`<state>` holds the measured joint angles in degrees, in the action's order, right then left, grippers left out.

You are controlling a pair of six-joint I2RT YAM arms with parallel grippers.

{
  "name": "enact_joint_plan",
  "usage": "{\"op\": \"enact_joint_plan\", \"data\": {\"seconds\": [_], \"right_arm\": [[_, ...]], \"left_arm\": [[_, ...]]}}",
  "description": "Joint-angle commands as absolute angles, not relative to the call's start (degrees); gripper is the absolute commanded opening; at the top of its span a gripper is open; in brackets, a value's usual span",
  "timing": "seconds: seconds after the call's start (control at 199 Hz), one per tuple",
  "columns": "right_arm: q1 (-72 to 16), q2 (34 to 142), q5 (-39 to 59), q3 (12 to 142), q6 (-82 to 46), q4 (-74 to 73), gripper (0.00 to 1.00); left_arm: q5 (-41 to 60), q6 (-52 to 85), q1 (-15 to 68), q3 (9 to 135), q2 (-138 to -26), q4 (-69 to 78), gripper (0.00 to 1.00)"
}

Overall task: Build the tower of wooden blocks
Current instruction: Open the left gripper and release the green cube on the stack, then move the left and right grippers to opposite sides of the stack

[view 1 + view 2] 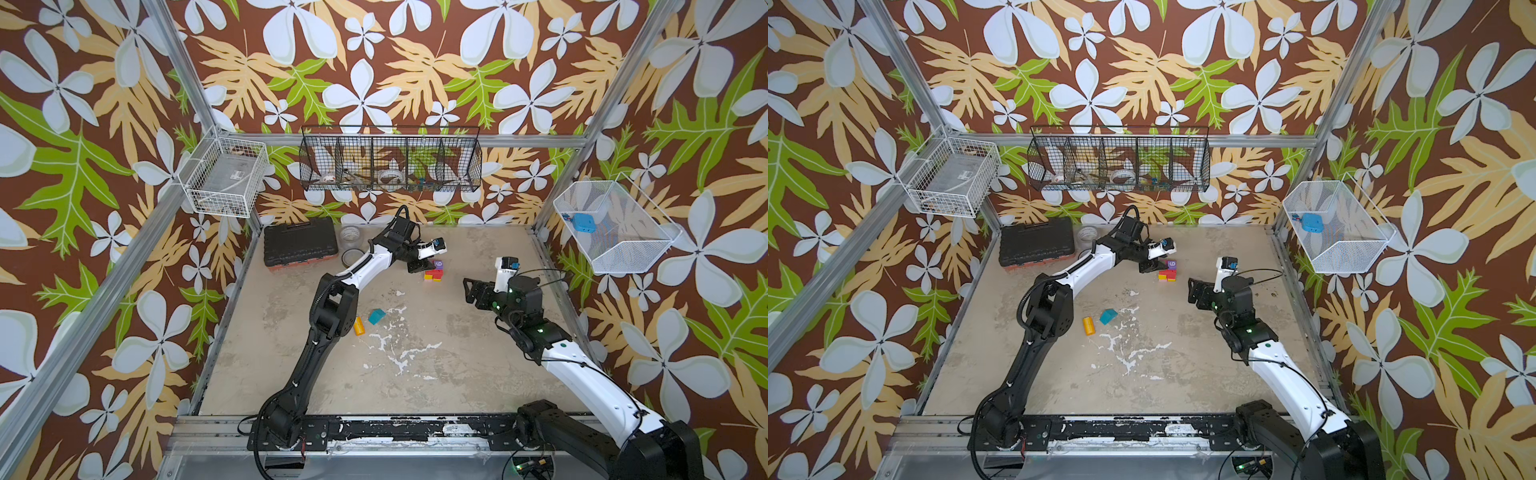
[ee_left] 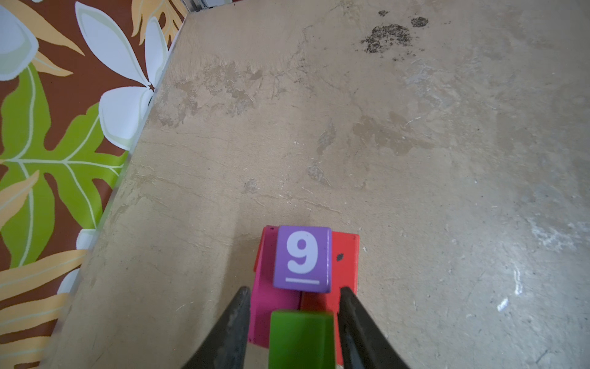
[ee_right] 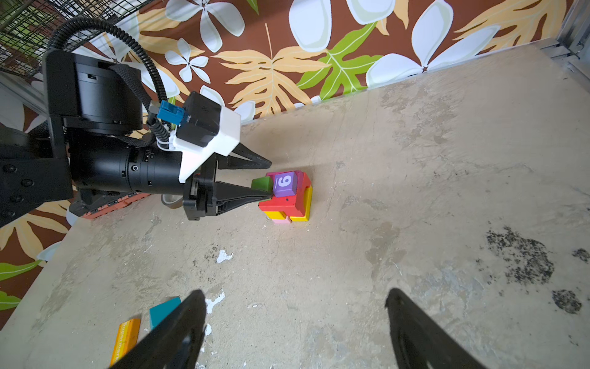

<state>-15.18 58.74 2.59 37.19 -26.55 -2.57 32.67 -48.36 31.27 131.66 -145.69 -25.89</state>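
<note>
Low red-yellow tower [image 3: 289, 204], purple cube [image 3: 284, 184] atop; teal block [image 1: 376, 316], orange block [image 1: 359, 326] apart

Black-and-white arms [image 1: 365, 266], ribbed black cable [image 3: 140, 51], blue connector [image 3: 170, 115]

Two robot arms [image 1: 365, 266] [image 1: 573, 365], three wire baskets [image 1: 216, 203] [image 1: 390, 129] [image 1: 631, 253], one black toolbox [image 1: 300, 244] far left, one clear jar [image 1: 351, 236], one tower of blocks [image 1: 434, 275], two loose blocks [image 1: 359, 326] [image 1: 376, 316] nearer.
</note>
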Motion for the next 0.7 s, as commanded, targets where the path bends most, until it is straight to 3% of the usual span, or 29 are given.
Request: {"op": "enact_joint_plan", "data": {"seconds": [0.0,0.216,0.462,0.582,0.698], "right_arm": [[-15.21,58.62,2.54,37.54,-26.24,-3.68,0.88],[-15.19,58.62,1.97,37.37,-26.21,-3.69,0.88],[-15.20,59.74,0.51,37.48,-26.21,-3.45,0.88],[-15.20,61.09,0.39,37.55,-26.52,-4.01,0.88],[-15.20,64.56,0.39,39.09,-26.80,-4.07,0.88]], "left_arm": [[32.27,-47.55,31.38,131.37,-144.78,-23.91,0.48],[32.76,-45.09,31.36,128.16,-141.06,-21.41,0.49],[32.71,-33.76,31.46,115.96,-127.72,-9.65,0.49],[25.66,-20.32,31.37,106.44,-119.48,0.77,0.45],[14.22,-4.48,31.02,96.00,-111.79,7.56,0.53]]}}
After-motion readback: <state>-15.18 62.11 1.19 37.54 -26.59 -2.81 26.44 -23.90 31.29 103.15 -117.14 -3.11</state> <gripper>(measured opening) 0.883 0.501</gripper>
